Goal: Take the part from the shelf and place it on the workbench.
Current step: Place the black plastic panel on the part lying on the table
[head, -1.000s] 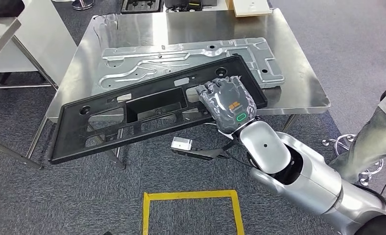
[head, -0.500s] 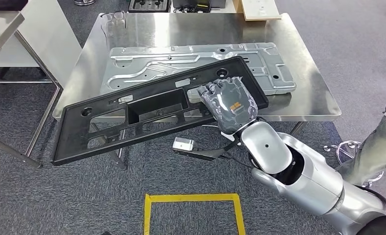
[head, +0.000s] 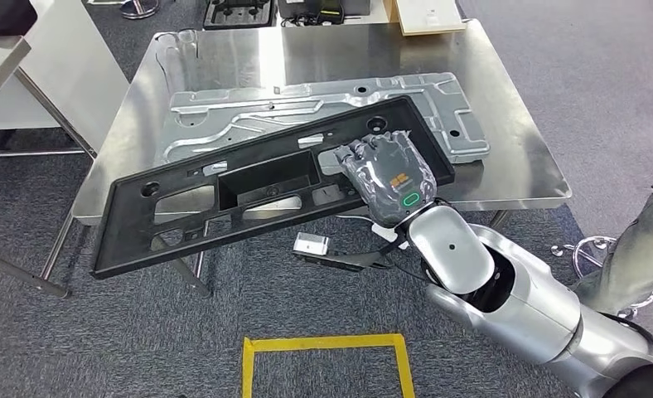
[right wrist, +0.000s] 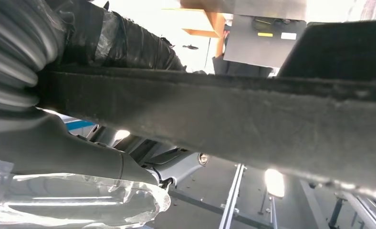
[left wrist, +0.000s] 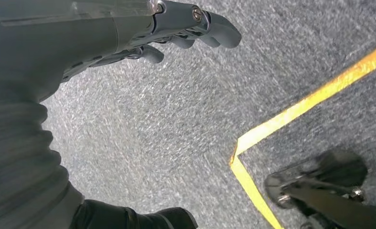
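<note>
Part [head: 257,192]: long black plastic panel, held tilted in the air, its far end over the near edge of the workbench [head: 522,157], its other end out over the carpet. We grip it at the near edge with the right hand [head: 387,176], fingers closed over its rim. Left hand [left wrist: 176,28] hangs above the floor, fingers loosely apart, holding nothing. Pick-up is done; lowering and release remain. A stamped metal sheet [head: 323,112] already lies on the bench.

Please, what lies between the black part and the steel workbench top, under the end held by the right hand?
In the head view, a silver stamped metal panel lies on the workbench, beneath the black part that the right hand holds.
</note>
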Controlling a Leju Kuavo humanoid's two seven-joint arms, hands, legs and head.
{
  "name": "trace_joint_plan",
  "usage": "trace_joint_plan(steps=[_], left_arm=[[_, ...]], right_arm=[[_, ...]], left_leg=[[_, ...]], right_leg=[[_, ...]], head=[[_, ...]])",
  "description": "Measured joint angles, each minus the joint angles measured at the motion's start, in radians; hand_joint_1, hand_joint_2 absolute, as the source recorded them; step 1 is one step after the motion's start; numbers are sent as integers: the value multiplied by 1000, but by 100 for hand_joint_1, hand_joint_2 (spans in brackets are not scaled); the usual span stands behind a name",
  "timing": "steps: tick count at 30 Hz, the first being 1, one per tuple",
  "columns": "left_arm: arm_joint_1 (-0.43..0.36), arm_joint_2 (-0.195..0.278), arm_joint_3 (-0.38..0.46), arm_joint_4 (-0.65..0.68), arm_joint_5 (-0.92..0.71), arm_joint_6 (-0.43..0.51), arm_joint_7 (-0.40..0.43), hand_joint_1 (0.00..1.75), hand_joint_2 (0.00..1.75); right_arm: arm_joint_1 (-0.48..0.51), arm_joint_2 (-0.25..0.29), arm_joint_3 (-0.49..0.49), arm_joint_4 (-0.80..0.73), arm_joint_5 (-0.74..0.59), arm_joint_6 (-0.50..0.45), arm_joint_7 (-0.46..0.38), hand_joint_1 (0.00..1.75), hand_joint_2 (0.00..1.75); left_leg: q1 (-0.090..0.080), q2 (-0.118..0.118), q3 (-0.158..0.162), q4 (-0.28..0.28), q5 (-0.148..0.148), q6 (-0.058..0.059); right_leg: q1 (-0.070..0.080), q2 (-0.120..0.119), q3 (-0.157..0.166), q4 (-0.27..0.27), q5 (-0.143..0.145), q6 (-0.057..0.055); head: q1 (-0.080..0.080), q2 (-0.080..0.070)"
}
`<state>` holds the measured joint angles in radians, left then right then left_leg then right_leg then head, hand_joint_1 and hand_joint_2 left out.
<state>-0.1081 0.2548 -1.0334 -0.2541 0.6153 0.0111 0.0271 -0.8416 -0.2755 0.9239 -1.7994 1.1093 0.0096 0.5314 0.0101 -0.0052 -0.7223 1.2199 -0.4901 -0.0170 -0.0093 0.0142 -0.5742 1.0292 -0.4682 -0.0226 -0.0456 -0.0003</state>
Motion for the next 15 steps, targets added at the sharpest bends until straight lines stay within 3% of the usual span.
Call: trace_joint_plan(steps=[2, 3, 5, 8, 10, 12, 13, 14, 15], left_arm=[[0, 0, 0, 0, 0, 0, 0, 0, 175], [-2, 0, 0, 0, 0, 0, 0, 0, 175], [-4, 1, 0, 0, 1, 0, 0, 0, 175], [-3, 0, 0, 0, 1, 0, 0, 0, 175], [-2, 0, 0, 0, 1, 0, 0, 0, 175], [-2, 0, 0, 0, 1, 0, 0, 0, 175], [-2, 0, 0, 0, 1, 0, 0, 0, 175], [-1, 0, 0, 0, 1, 0, 0, 0, 175], [-1, -1, 0, 0, 2, 0, 0, 0, 175]], right_arm=[[0, -1, 0, 0, 0, 0, 0, 175, 175], [-1, -2, 0, 0, 0, -1, 0, 175, 175], [-2, -3, 0, 0, 0, -2, 0, 175, 175], [-2, -4, 0, -1, 0, -3, 0, 175, 175], [-2, -6, 0, -1, 0, -3, 0, 175, 175], [2, -7, 0, -1, 0, -4, 0, 175, 175], [4, -8, 0, 0, 0, -4, 0, 175, 175], [7, -10, 0, 0, 0, -4, 0, 175, 175], [8, -11, 0, 0, 0, -4, 0, 175, 175]], left_leg=[[-2, 0, 58, -130, 66, 6], [-4, 0, 79, -171, 74, 10], [-10, -1, 92, -196, 61, 20], [-4, 0, 108, -210, 53, 36], [-2, 1, 121, -216, 46, 48], [-3, 1, 131, -215, 35, 56], [-4, 0, 139, -215, 29, 57], [-4, -2, 149, -215, 21, 57], [-4, -4, 161, -214, 13, 56]], right_leg=[[1, 1, 18, 0, -15, 7], [2, 1, 22, -1, -19, 12], [3, 1, 24, -3, -24, 21], [4, -2, 16, 21, -43, 36], [2, -4, -38, 122, -81, 42], [1, -5, -126, 252, -112, 45], [0, -5, -155, 281, -103, 45], [0, -5, -170, 279, -76, 44], [1, -5, -160, 231, -29, 42]], head=[[1, 0], [1, 0], [1, 0], [2, 0], [3, 0], [3, 0], [3, 0], [3, 0], [3, 0]])
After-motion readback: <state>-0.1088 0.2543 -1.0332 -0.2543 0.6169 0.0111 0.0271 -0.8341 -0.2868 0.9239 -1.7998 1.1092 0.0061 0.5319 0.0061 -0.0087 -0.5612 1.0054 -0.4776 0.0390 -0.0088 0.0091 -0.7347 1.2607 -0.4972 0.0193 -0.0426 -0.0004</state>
